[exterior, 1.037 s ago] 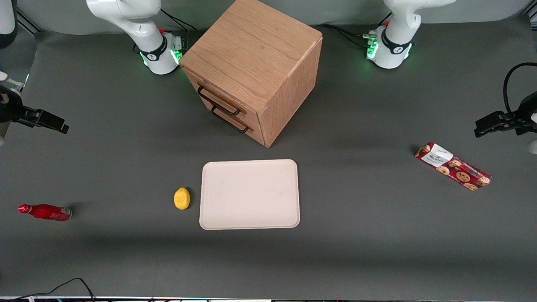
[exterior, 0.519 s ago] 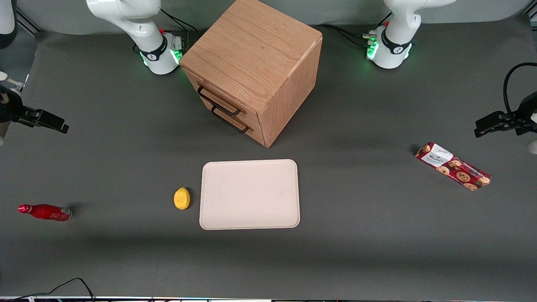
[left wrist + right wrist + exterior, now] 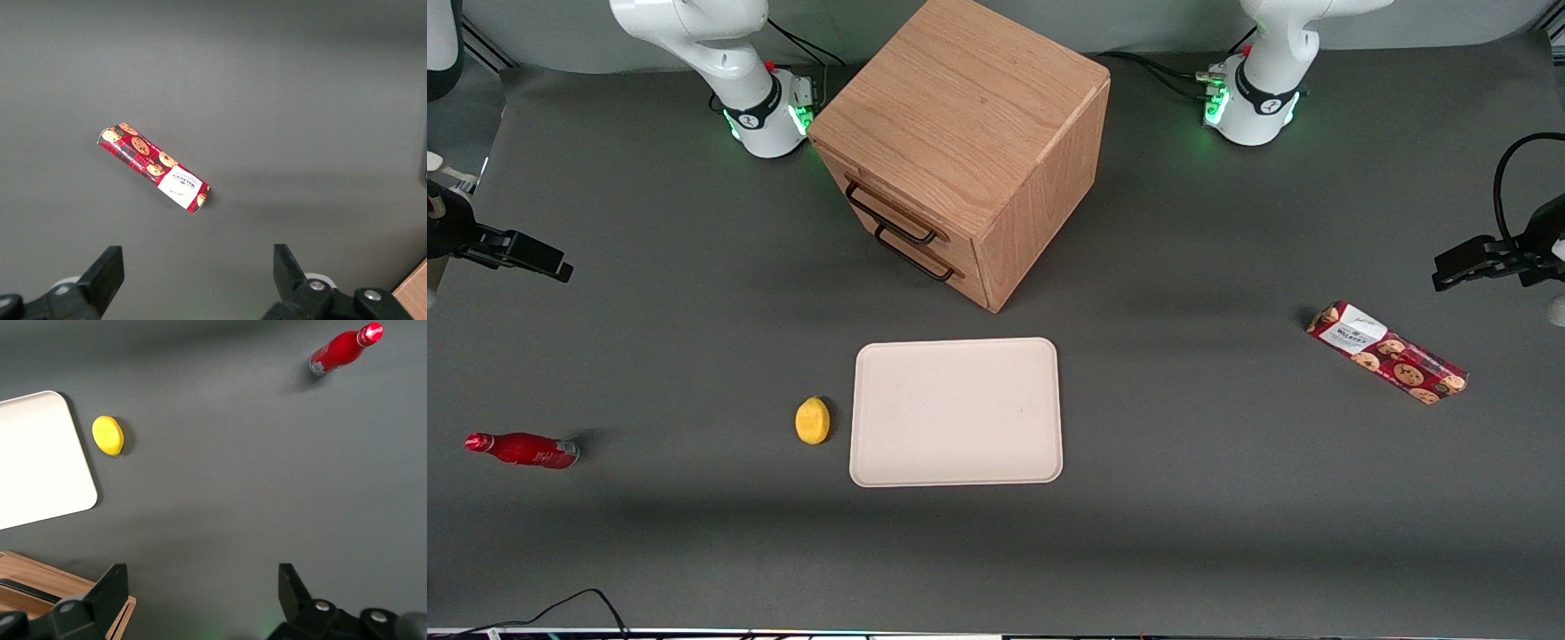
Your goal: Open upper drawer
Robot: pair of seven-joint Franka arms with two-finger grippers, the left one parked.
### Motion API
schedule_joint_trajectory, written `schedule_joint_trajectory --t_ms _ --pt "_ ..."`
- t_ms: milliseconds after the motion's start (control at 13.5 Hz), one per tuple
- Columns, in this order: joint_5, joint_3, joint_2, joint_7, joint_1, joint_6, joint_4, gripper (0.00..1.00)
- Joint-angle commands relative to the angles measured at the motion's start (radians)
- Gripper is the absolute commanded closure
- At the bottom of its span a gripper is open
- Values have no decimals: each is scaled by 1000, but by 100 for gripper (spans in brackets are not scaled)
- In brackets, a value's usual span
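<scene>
The oak cube cabinet (image 3: pixel 969 116) stands at the table's back middle, turned at an angle. Its upper drawer (image 3: pixel 876 197) is shut flush, with a thin dark bar handle (image 3: pixel 891 216). The lower drawer's handle (image 3: pixel 913 256) sits just under it. My right gripper (image 3: pixel 525 253) hovers high at the working arm's end of the table, well away from the cabinet. Its fingers are open and empty in the right wrist view (image 3: pixel 202 593). A corner of the cabinet (image 3: pixel 47 583) shows beside one finger (image 3: pixel 110 590).
A beige tray (image 3: pixel 957 412) lies nearer the front camera than the cabinet. A yellow lemon (image 3: pixel 812 420) lies beside it. A red bottle (image 3: pixel 523 450) lies toward the working arm's end. A red cookie box (image 3: pixel 1387 352) lies toward the parked arm's end.
My right gripper is still in the same place. The drawer and the loose objects have not moved.
</scene>
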Motion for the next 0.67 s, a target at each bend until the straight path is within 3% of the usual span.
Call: schedule_joint_trajectory --t_ms 0,370,593 --pt "-13 -3 -15 13 49 -16 6 0" --pt "-11 -14 -33 34 244 -100 32 0" --pt "-11 -71 -40 20 385 -132 44 0"
